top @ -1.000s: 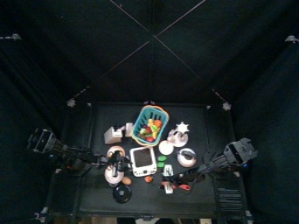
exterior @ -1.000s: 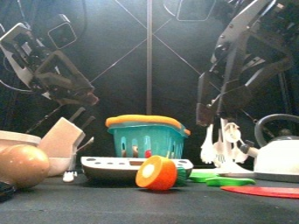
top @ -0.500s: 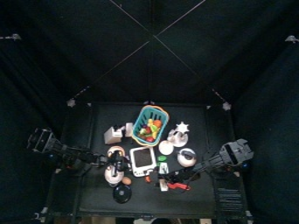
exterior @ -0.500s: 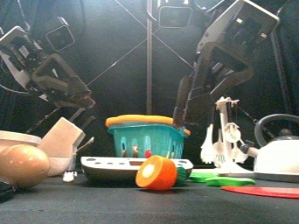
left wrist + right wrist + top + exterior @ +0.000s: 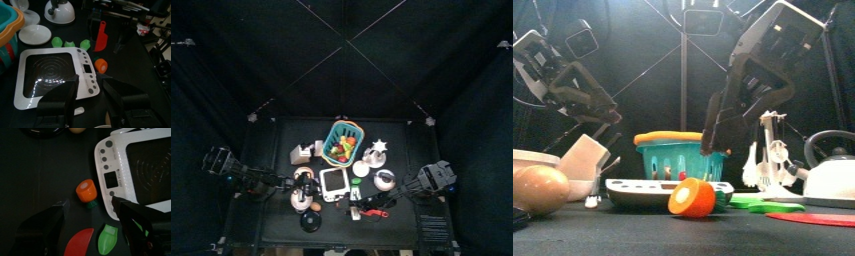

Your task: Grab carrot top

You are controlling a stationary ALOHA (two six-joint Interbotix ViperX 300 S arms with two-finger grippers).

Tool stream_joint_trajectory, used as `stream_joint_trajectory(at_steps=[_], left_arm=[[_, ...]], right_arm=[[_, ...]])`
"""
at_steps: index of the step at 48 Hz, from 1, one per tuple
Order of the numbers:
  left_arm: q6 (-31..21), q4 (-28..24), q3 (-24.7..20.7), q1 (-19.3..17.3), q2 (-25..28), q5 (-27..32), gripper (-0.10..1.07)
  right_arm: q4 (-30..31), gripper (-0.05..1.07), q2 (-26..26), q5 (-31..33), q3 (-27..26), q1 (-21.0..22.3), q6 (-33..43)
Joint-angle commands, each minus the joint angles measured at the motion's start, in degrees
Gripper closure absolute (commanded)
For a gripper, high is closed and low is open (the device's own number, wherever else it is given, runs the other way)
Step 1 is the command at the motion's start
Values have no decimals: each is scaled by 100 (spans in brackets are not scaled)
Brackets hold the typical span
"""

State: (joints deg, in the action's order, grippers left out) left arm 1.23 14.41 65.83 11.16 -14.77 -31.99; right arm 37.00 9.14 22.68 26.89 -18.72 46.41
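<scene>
The carrot (image 5: pixel 85 190) is a short orange stub with a small green top (image 5: pixel 92 204), lying on the black table beside a white cooktop (image 5: pixel 143 168). My right gripper (image 5: pixel 90 204) hangs above it, open, with the green top between its spread jaws and nothing held. The front view shows the carrot (image 5: pixel 691 198) near the table's front edge, with the right gripper (image 5: pixel 715 140) above and behind it. My left gripper (image 5: pixel 88 82) rests open over the cooktop's near corner, and the carrot (image 5: pixel 101 65) lies just beyond it.
A teal basket (image 5: pixel 680 160) of toy fruit stands behind the cooktop (image 5: pixel 647 190). A white kettle (image 5: pixel 827 175) is at the right. Green leaf pieces (image 5: pixel 107 239) and a red knife (image 5: pixel 80 244) lie near the carrot. A brown egg shape (image 5: pixel 537 188) sits at the left.
My right arm has swung in from the right toward the table's middle and come down over the carrot, jaws staying wide. The left arm has not moved.
</scene>
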Motion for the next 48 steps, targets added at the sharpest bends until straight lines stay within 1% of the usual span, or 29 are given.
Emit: stream_joint_trajectory(at_steps=[1,20,27,36,48], left_arm=[[9,0,-70,0,-35,-18,22],[18,0,-18,0,-35,-26,22],[18,0,26,0,-35,-18,22],[9,9,53,-9,-35,-18,22],[9,9,79,0,-35,-18,22]], right_arm=[[18,5,44,-70,-176,18,-26],[18,6,448,-79,-492,53,-18],[-18,12,624,-97,-571,53,-9],[-79,21,703,-123,-580,62,0],[-141,23,800,-264,-563,88,9]])
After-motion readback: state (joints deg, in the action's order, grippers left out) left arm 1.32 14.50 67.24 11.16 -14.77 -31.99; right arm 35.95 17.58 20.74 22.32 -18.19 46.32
